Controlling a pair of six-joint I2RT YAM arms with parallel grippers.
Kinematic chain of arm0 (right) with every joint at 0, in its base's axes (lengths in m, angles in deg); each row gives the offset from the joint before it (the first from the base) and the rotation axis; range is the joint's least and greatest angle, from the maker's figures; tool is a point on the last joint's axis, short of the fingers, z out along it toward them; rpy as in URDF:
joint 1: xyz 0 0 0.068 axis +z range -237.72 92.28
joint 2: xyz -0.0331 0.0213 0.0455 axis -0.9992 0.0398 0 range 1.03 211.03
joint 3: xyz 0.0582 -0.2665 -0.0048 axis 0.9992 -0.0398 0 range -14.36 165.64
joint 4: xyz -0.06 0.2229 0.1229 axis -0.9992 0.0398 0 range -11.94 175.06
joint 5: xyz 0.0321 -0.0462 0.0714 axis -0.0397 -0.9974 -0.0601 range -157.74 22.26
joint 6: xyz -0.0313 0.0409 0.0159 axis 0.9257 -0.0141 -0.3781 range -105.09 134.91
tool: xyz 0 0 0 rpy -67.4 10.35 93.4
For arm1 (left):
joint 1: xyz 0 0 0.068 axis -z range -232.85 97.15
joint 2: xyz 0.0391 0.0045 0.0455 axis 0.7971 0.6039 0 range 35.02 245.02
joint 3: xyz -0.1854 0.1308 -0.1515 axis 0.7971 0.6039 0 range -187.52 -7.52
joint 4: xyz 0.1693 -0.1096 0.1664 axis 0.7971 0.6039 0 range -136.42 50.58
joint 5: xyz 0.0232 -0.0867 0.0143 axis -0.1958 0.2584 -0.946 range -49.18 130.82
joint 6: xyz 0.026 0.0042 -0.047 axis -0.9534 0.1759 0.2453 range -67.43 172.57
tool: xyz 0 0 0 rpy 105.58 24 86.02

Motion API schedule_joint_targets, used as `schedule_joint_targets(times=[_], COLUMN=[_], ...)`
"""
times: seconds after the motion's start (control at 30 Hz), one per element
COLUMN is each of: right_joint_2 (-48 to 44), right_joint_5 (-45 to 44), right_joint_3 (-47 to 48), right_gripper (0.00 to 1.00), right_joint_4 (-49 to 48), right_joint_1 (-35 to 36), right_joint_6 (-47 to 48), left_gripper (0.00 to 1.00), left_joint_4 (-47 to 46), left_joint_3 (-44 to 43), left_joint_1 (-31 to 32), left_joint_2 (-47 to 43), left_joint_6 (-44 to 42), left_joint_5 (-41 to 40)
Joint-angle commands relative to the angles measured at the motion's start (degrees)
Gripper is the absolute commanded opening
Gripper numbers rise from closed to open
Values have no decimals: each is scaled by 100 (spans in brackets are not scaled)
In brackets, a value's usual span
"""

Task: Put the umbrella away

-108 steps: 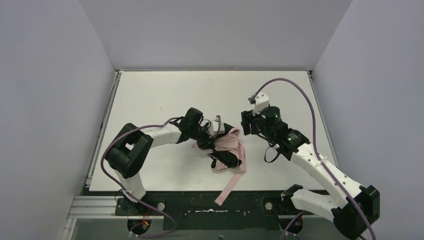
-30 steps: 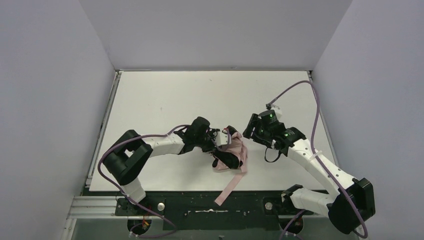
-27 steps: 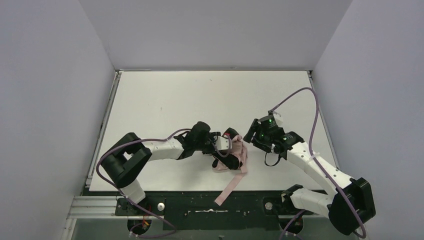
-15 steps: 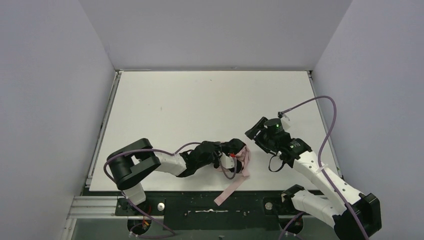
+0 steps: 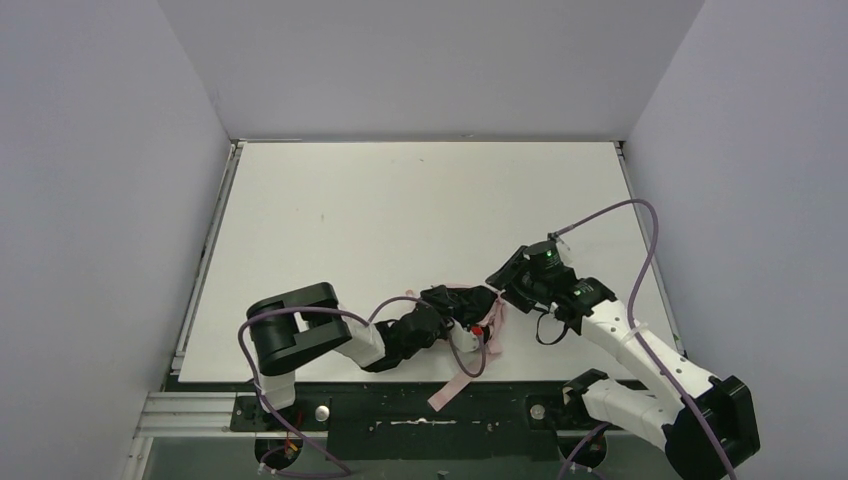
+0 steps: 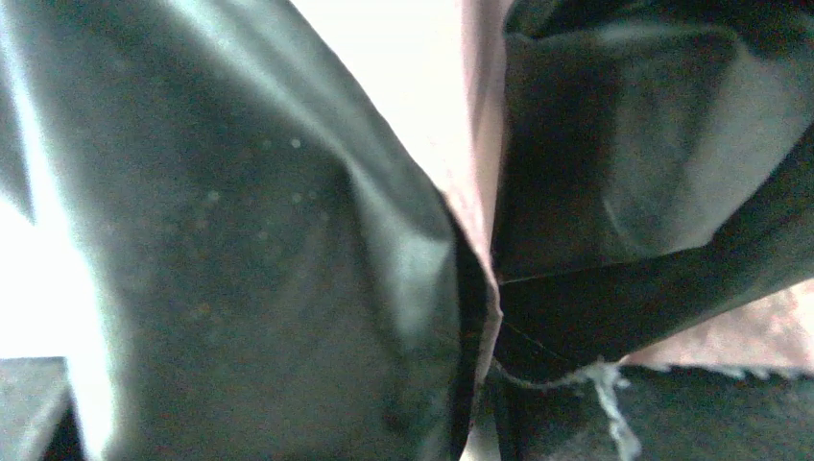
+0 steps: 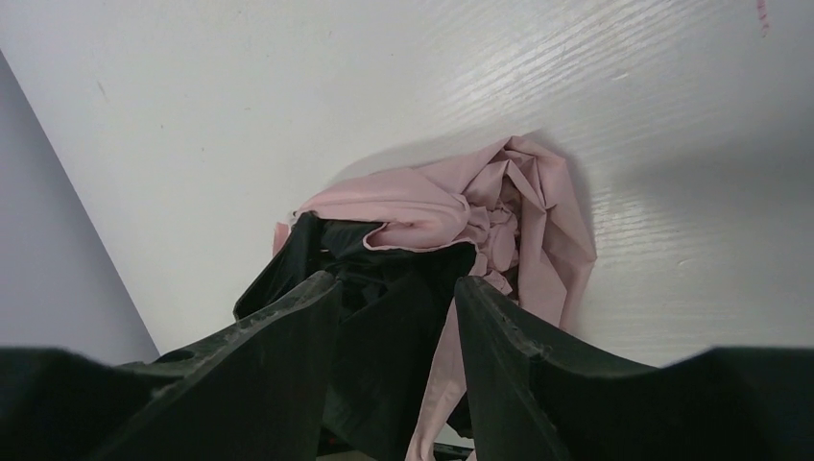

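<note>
1. At the near edge of the worktop (image 5: pixel 400 200), right of centre, the umbrella (image 5: pixel 492 318) lies as a crumpled bundle, pale pink outside with black folds showing.
2. Its pink strap (image 5: pixel 452 383) trails off the worktop onto the dark rail (image 5: pixel 400 415) in front.
3. My left arm is folded low along that near edge, and the left end effector (image 5: pixel 458 304) is buried in the bundle. The left wrist camera shows only black and pink umbrella (image 6: pixel 240 250) fabric pressed close, so I cannot tell how that end effector stands.
4. The right end effector (image 5: pixel 503 283) sits just beside the bundle on its right side. From the right wrist, the right end effector (image 7: pixel 395 283) has its fingers (image 7: pixel 288 327) parted, with black folds of the umbrella (image 7: pixel 451 216) showing in the gap. I cannot tell whether they touch the fabric.
5. A purple cable (image 5: pixel 468 362) from the left arm loops over the bundle, and the right arm's cable (image 5: pixel 640 250) arches above its forearm.
6. Plain grey walls (image 5: pixel 100 200) close in on three sides
</note>
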Motion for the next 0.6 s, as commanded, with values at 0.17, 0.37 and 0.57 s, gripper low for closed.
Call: schedule_joint_targets(times=[0.17, 0.37, 0.57], right_joint_2=[-80, -72, 153], right_joint_5=[310, 494, 648], right_joint_3=[-191, -567, -901], right_gripper=[53, 50, 41], right_joint_4=[221, -409, -1417], right_joint_1=[-47, -48, -61], right_joint_6=[52, -289, -618], left_gripper=[0, 0, 0], left_joint_4=[330, 318, 316], left_joint_3=[100, 110, 118], left_joint_1=[130, 153, 180], left_joint_2=[271, 259, 275], left_joint_6=[-127, -149, -180], left_joint_5=[-160, -186, -204])
